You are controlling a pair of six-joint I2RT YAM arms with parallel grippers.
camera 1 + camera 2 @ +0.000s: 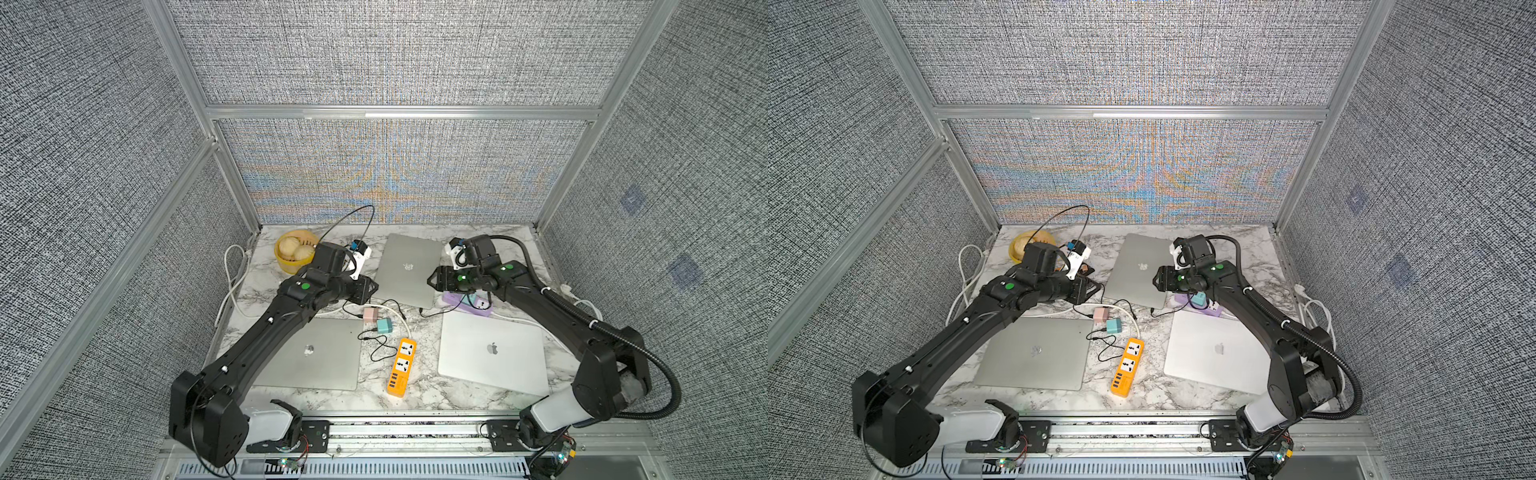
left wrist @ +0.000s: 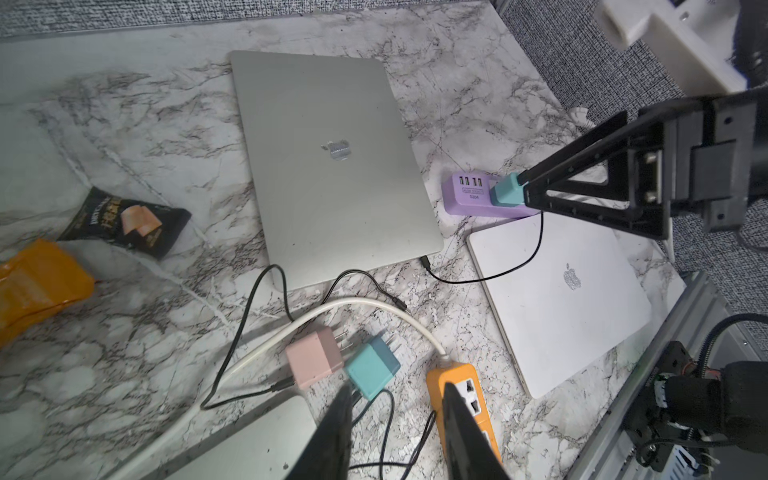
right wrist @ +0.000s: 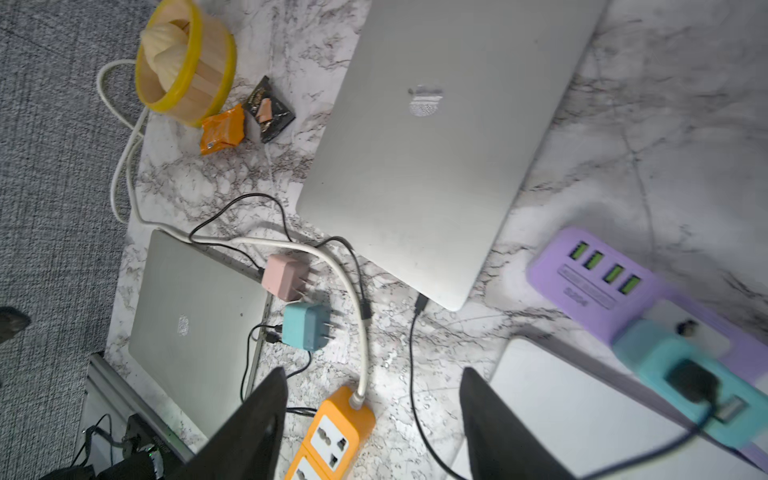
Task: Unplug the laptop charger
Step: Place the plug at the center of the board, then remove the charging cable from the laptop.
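Observation:
A teal charger (image 1: 473, 300) (image 2: 507, 192) (image 3: 681, 374) sits plugged into the purple power strip (image 2: 467, 195) (image 3: 590, 270). Its black cable (image 2: 498, 274) runs to a plug (image 3: 420, 303) in the near corner of the back silver laptop (image 1: 409, 266) (image 2: 332, 166). My right gripper (image 1: 432, 280) (image 3: 374, 372) is open and empty. It hovers just past the strip's end, with the charger off to one side of its fingers. My left gripper (image 1: 370, 291) (image 2: 397, 388) is open with a narrower gap and holds nothing, at the back laptop's left edge.
Loose pink (image 1: 371, 313) and teal (image 1: 384, 325) chargers lie with tangled black cables by an orange power strip (image 1: 401, 368). A silver laptop (image 1: 311, 357) lies front left and a white one (image 1: 492, 353) front right. A yellow basket (image 1: 293, 249) and snack packets (image 3: 222, 129) sit back left.

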